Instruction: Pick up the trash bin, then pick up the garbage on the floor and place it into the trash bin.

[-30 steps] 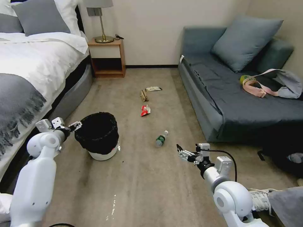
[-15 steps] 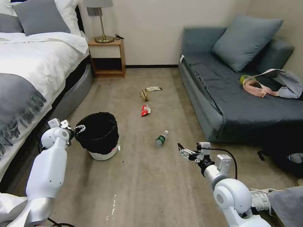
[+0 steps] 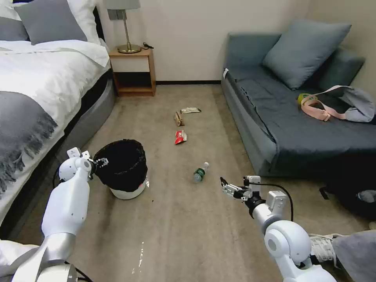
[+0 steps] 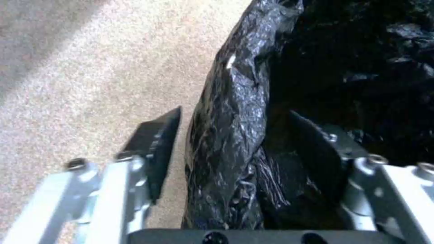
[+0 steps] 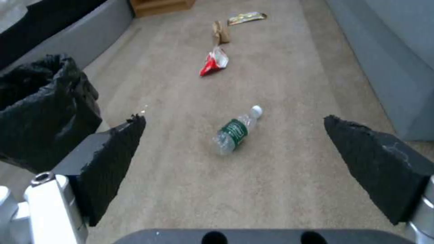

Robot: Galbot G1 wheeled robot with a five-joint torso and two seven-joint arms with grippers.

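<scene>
left gripper spread astride the black-bagged rim of the small white trash bin; right gripper spread wide above the carpet.

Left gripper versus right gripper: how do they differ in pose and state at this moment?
The left gripper straddles the trash bin rim, one finger outside, one inside the black liner; the right gripper hangs over bare carpet, touching nothing. The left sits beside the bed; the right is short of the bottle. Both are open.
</scene>
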